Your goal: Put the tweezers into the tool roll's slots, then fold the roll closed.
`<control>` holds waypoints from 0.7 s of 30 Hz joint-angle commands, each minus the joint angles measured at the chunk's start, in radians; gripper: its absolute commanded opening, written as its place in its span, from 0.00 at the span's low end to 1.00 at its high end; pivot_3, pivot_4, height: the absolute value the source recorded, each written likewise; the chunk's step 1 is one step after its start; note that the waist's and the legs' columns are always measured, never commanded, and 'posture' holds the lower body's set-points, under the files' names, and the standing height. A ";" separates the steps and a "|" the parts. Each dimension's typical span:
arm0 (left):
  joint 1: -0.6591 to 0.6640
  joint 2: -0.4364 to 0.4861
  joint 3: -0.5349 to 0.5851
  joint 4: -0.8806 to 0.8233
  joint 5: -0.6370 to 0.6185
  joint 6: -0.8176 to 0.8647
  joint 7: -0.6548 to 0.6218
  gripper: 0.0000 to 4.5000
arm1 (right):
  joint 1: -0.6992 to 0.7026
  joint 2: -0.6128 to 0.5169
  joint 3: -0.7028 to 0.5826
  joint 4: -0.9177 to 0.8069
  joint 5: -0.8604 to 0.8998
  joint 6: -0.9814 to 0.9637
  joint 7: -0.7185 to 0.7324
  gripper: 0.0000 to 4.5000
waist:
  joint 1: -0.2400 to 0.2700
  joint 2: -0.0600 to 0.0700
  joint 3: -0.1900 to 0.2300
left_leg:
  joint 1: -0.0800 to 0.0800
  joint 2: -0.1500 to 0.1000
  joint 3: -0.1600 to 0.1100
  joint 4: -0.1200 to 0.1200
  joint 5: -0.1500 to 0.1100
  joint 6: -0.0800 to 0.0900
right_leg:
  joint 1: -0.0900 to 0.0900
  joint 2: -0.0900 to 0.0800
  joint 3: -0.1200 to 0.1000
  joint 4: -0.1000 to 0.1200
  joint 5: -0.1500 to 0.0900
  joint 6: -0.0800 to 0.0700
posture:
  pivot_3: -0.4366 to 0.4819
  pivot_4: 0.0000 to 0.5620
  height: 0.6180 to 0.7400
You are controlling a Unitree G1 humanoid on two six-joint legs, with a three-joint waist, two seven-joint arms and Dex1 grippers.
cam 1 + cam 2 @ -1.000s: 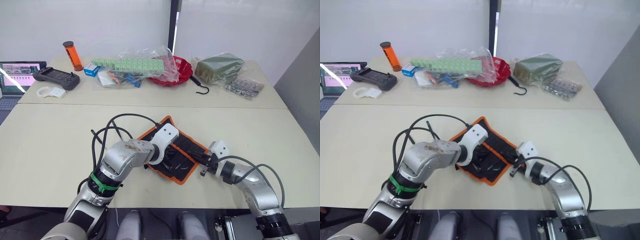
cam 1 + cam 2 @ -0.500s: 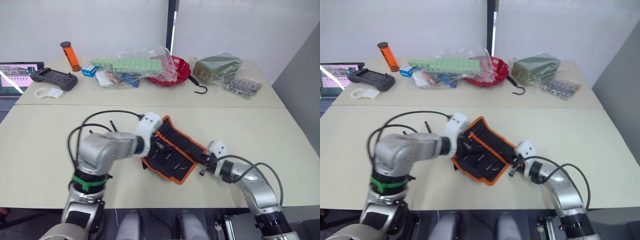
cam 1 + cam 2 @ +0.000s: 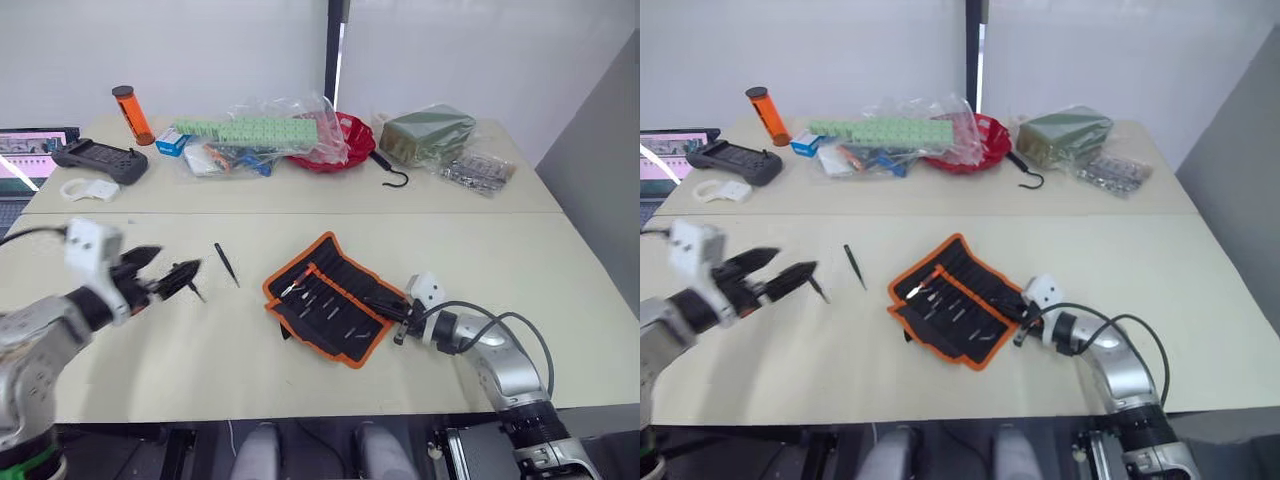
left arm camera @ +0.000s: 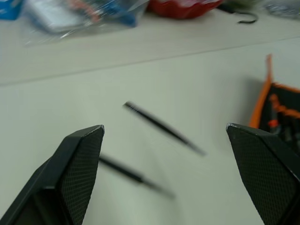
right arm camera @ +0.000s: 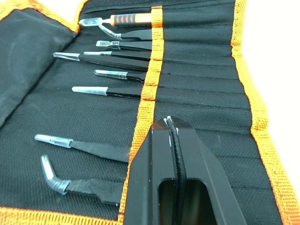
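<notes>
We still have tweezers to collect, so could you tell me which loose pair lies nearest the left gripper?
The tweezers right at the left gripper; the other loose pair lies nearer the tool roll.

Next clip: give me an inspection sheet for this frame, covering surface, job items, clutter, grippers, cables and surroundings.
Surface: two pale tables pushed together.
Job items: tool roll lies open, several tools in its slots; two loose tweezers on the near table, left of the roll.
Clutter: on the far table, orange tube, controller, plastic bags, red bowl, hook, green packet.
Grippers: left gripper open above the table, near the loose tweezers; right gripper shut at the roll's right edge.
Cables: black cable looped along the right arm.
Surroundings: laptop far left; white wall behind.
</notes>
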 commanded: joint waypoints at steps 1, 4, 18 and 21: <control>0.242 -0.115 0.117 -0.032 0.047 -0.231 -0.062 0.99 | 0.001 -0.007 0.027 0.079 -0.038 -0.007 0.025 0.00 | 0.000 -0.001 -0.001 | 0.000 0.000 0.000 0.000 -0.001 0.000 | 0.000 0.000 0.000 0.000 0.000 0.000 | 0.48 0.27 1.00; 0.394 -0.255 0.174 0.009 0.063 -0.393 -0.045 0.99 | -0.005 -0.004 0.019 0.099 -0.031 -0.018 0.030 0.00 | 0.003 -0.003 -0.001 | 0.001 0.000 0.003 0.000 -0.002 0.000 | 0.001 -0.004 0.000 -0.001 -0.001 -0.001 | 0.48 0.27 1.00; 0.521 -0.387 0.115 0.006 0.021 -0.579 0.038 0.99 | 0.014 -0.005 0.017 0.122 -0.034 -0.045 0.051 0.00 | 0.030 -0.014 -0.009 | -0.001 0.004 0.010 0.004 -0.002 0.000 | 0.003 -0.005 -0.003 -0.003 -0.004 -0.002 | 0.48 0.27 1.00; 0.513 -0.374 0.097 -0.002 0.016 -0.578 0.053 0.99 | 0.020 -0.005 0.015 0.113 -0.032 -0.042 0.048 0.00 | 0.030 -0.014 -0.009 | -0.001 0.004 0.010 0.003 -0.002 0.000 | 0.003 -0.005 -0.003 -0.003 -0.004 -0.001 | 0.48 0.27 1.00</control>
